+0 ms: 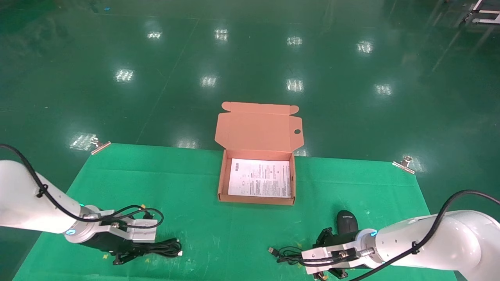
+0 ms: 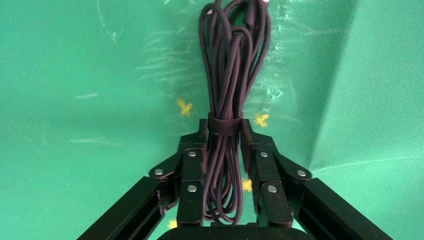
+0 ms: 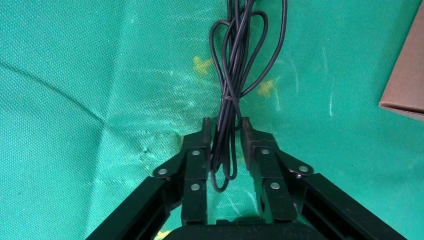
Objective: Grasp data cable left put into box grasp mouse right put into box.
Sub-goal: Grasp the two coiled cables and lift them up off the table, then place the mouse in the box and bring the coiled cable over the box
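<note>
A: Left wrist view first, nearest the robot: the left gripper (image 2: 223,131) is a little above the green mat (image 2: 75,100), its fingers closing in on the data cable (image 2: 231,65) right at the strap that binds the loops. The bundle runs between them and still lies on the cloth.

B: So it has the cable?

A: Not yet, I judge; the fingers are still closing. In the right wrist view the right gripper (image 3: 224,131) has its fingers drawn in close on either side of the cord (image 3: 235,60) of the mouse, just short of squeezing it as far as I can tell. The mouse (image 1: 347,223) itself sits on the mat beside that gripper, toward the box.

B: Which step is that?

A: The first grasp, cable by the left arm. Next it must grip it and rise straight up so the loops come clear of the cloth, then carry forward and inward to the box (image 1: 222,183) and open over it. The loose plug ends could drag or catch the near wall.

B: And farther off?

A: The box stands at the mat's far middle, lid (image 1: 258,127) hinged back, a white printed sheet (image 1: 259,177) lying inside. Nothing else is in it.

B: The count?

A: One cable bundle, one mouse with one cord, one box, one sheet, two grippers, and two metal clips (image 1: 100,145) at the mat's far corners.
</note>
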